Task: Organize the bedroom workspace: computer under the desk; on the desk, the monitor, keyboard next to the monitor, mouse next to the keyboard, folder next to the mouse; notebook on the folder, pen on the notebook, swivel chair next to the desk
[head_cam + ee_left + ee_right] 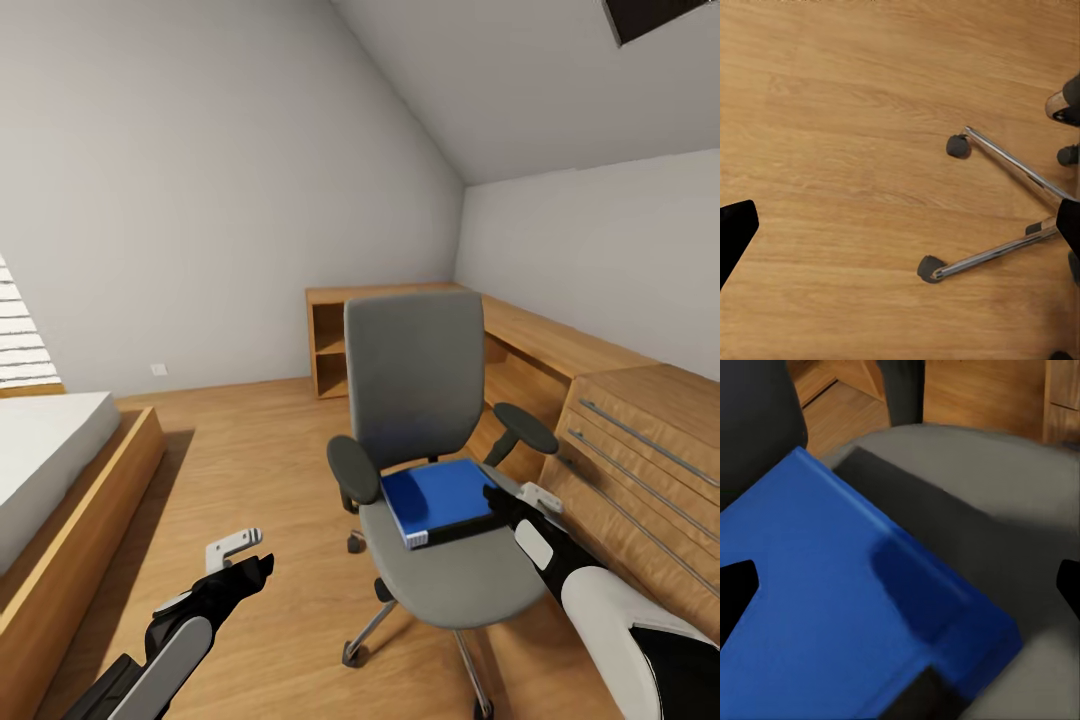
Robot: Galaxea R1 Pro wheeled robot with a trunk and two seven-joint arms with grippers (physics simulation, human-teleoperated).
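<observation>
The folder (441, 501) is thick, bright blue, white along its page edge, lying flat on the chair (420, 400) seat between the armrests. The right gripper (505, 500) sits at its right edge, jaws spread wide: one fingertip (736, 592) over the blue cover, the other off past its corner. The left gripper (245, 562) hangs over bare floor (855, 150), jaws apart.

The swivel chair (425, 450) stands at frame centre, the folder (440, 500) lying on its seat. A bed (60, 470) sits at the left edge, drawers (640, 460) at the right, shelves (335, 345) behind the chair.
</observation>
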